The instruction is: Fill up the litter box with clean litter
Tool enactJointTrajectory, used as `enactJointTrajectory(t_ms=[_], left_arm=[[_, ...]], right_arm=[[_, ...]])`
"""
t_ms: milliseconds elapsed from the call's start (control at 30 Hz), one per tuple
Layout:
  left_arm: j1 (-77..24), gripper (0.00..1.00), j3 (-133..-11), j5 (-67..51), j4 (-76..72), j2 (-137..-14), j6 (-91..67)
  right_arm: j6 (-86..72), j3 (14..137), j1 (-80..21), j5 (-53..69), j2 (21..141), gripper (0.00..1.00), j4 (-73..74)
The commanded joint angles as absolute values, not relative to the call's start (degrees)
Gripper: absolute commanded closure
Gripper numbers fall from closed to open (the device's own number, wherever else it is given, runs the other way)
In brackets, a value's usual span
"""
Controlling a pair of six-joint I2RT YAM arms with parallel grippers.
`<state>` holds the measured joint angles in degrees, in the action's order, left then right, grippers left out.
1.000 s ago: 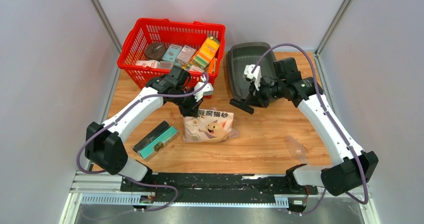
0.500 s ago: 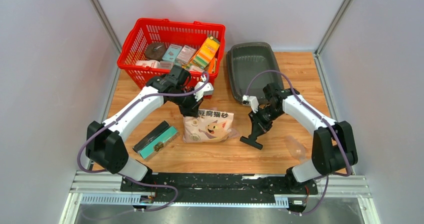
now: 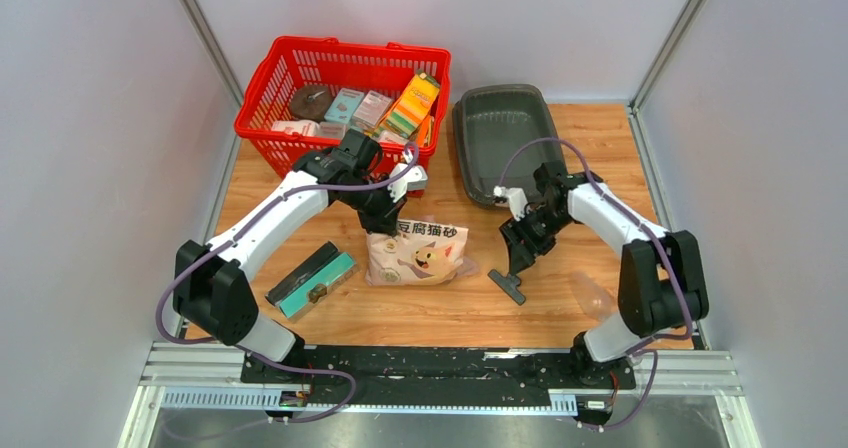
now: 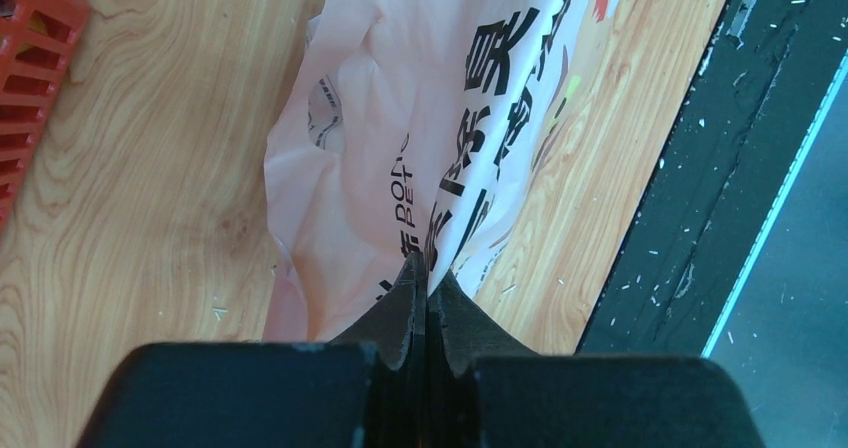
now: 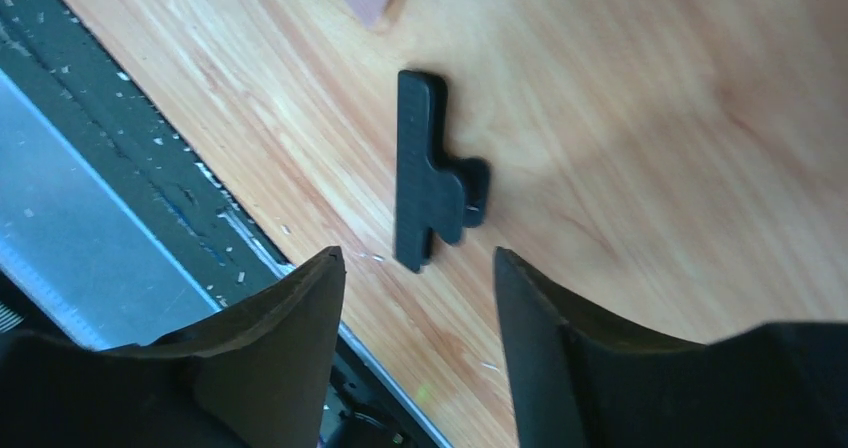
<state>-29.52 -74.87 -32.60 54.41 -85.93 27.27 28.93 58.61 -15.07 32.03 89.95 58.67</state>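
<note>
On the table [image 3: 600, 148], black clip [image 5: 435, 173] now released, right end effector [image 5: 418, 256] opened

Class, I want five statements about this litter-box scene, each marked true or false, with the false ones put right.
1. The left pincer is shut on the litter bag. True.
2. The right pincer grips the black clip. False: it is open, and the clip lies on the table, apart from its fingers.
3. The litter box is full of litter. False: no granules show in it.
4. In the top view, the red basket stands left of the litter box. True.
5. The teal-and-black box lies in the basket. False: it lies on the table.
</note>
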Motion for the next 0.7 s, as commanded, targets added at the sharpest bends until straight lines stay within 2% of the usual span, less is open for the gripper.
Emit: enactJointTrajectory(t_ms=[0,133,300,333,367,433,467,500,567,667], left_arm=[[-30.1,1.00,-77.8,-40.8,54.3,-85.5,25.3],[-30.1,1.00,-78.1,-42.0,53.1,-85.3,23.6],[-30.1,0.98,-78.9,-43.0,52.0,-85.1,21.3],[-30.0,0.92,-79.2,-42.7,52.0,-84.6,20.7],[-30.0,0.77,-79.6,-41.6,52.1,-84.0,19.1],[-29.0,0.63,-79.6,-39.3,50.6,-81.7,16.5],[-28.2,0.53,-78.2,-38.8,49.2,-80.2,12.4],[-27.2,0.48,-76.9,-38.6,47.1,-78.5,10.0],[-23.5,0.26,-71.7,-34.5,39.8,-72.6,0.8],[-18.8,0.19,-66.0,-28.1,35.8,-66.8,-9.1]], right_arm=[[35.6,62.2,-10.6,23.3,81.5,0.36,63.7],[40.7,57.6,-6.9,11.4,76.2,0.32,66.5],[41.4,54.1,3.2,13.1,69.8,0.26,68.9],[41.4,54.4,3.6,14.4,68.0,0.25,70.0],[41.5,55.0,3.7,15.8,67.3,0.23,70.5],[41.0,58.5,3.7,22.7,66.1,0.21,71.6],[41.0,60.3,3.5,28.3,66.1,0.17,71.8],[39.7,61.7,3.4,30.7,66.4,0.14,71.7],[38.0,66.2,2.0,36.0,67.8,0.09,70.9],[36.3,71.3,-2.4,39.5,70.3,0.05,70.8]])
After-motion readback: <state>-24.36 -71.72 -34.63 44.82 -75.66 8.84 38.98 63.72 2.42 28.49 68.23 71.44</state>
